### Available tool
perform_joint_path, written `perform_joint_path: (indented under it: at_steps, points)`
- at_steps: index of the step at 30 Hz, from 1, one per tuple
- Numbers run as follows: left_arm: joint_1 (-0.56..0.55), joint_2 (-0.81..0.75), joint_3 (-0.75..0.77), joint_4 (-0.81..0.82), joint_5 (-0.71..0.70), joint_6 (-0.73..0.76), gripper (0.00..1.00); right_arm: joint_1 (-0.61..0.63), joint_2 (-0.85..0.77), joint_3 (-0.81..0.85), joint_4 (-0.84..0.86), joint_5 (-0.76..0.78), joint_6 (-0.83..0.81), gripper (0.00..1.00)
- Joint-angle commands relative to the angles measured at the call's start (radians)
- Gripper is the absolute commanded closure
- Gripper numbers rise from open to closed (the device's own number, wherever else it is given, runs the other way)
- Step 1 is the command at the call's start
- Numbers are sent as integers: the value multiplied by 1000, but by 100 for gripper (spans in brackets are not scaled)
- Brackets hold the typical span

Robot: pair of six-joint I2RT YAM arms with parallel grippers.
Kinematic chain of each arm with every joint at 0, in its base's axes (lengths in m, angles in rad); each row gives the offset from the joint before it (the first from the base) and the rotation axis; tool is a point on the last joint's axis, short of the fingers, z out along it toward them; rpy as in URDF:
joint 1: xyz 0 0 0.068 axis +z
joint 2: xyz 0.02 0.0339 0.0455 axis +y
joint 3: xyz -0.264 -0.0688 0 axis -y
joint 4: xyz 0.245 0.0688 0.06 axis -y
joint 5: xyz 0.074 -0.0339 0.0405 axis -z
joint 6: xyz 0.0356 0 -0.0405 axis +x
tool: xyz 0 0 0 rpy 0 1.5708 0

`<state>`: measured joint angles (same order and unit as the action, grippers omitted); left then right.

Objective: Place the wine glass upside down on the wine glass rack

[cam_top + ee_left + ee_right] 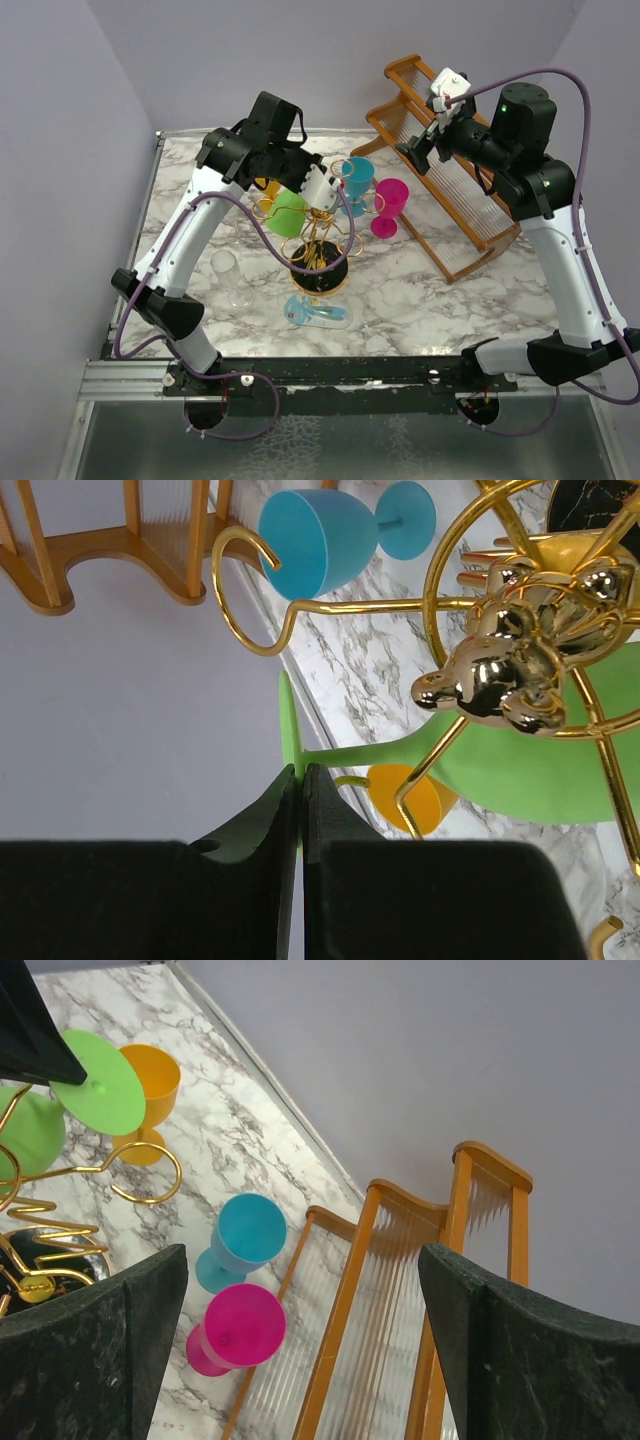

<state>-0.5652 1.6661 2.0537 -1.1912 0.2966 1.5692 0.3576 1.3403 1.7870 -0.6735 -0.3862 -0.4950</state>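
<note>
Left gripper (302, 775): jaws nearly closed, clamped on the thin edge of the green wine glass's foot.
Green wine glass (520, 770): off the table in the left gripper, tilted well over. In the left wrist view the stem runs sideways from the foot to the bowl.
Glass against rack: the bowl sits close against the upper arms of the gold wire rack (320, 250), on its left side in the top view. Gold wires cross in front of the bowl in the wrist view. Contact cannot be confirmed, and the glass is not seated in any ring.
Gold wire rack: upright on its round black base, near the centre of the marble table (480, 290).
Right gripper (300, 1260): jaws spread wide, nothing between them, raised over the wooden slatted rack (450, 190) at the far right.
Blue glass (357, 178): standing upright just behind the gold rack.
Pink glass (390, 205): upright, just beside the blue one and to its right.
Orange glass (150, 1080): upright, behind the green glass.
Clear glass (228, 275): standing left of the rack base, apart from it.
Pale blue item (315, 312): lying flat in front of the rack base; type unclear.
</note>
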Motion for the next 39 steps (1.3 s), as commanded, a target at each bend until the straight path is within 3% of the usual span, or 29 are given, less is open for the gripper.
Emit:
perform_joint_path:
  at_steps: [1, 13, 39]
  points:
    - [-7, -51, 41, -36, 65, -2, 100, -9, -30, -10, 9, -22, -2, 2]
    - [-7, -78, 21, -60, 35, -16, 100, -16, -38, -19, 12, -28, -3, 2]
    - [-7, -88, -119, 112, -196, -213, 100, -21, -32, -23, 11, -35, -4, 2]
